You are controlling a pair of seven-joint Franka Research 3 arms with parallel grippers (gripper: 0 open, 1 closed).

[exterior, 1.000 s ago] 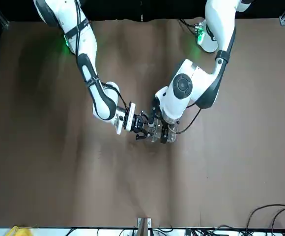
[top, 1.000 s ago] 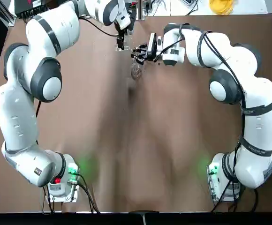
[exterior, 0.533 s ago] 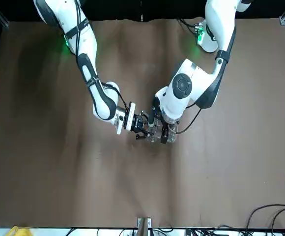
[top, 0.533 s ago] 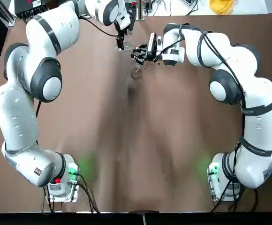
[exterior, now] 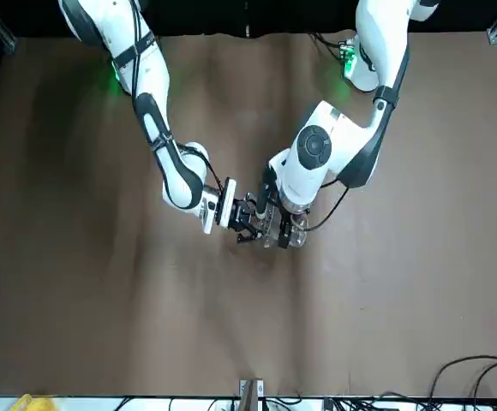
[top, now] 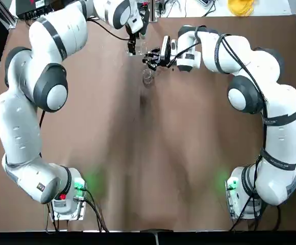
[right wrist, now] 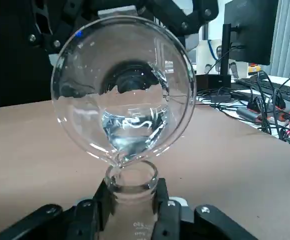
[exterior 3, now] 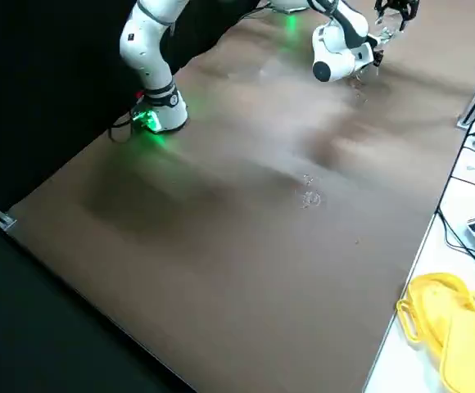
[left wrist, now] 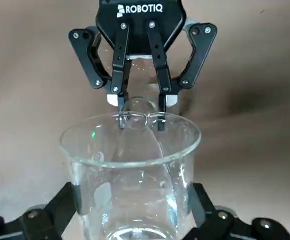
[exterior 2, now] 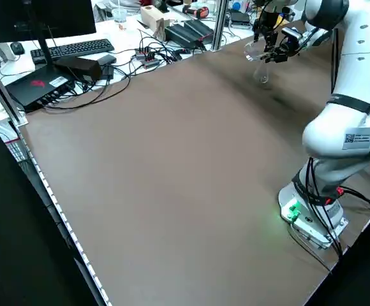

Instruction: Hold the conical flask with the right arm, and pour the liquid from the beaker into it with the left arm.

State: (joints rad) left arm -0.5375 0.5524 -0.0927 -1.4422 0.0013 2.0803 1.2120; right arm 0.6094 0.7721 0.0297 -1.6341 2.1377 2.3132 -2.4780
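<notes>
The conical flask (right wrist: 131,178) is held upright in the air above the far middle of the table, and my right gripper (right wrist: 131,205) is shut on its neck. From above, its base (top: 148,77) shows just in front of the right gripper (top: 151,56). My left gripper (top: 133,46) is shut on the beaker (left wrist: 132,170), which is lifted and tipped so its spout rests over the flask's mouth. The liquid (right wrist: 130,131) pools in the beaker's lower side, down at the spout. In the front view the beaker (exterior: 296,237) hangs beside the right gripper (exterior: 247,221).
The brown table (top: 148,153) stretches wide in front of both arms. Beyond its far edge a desk holds a keyboard (exterior 2: 70,48), cables and a monitor. A yellow object (exterior 3: 446,327) lies off the table's far right corner.
The left wrist has turned slightly and shifted a little towards the right arm, tipping the beaker more towards the flask. The right arm and flask have stayed put.
</notes>
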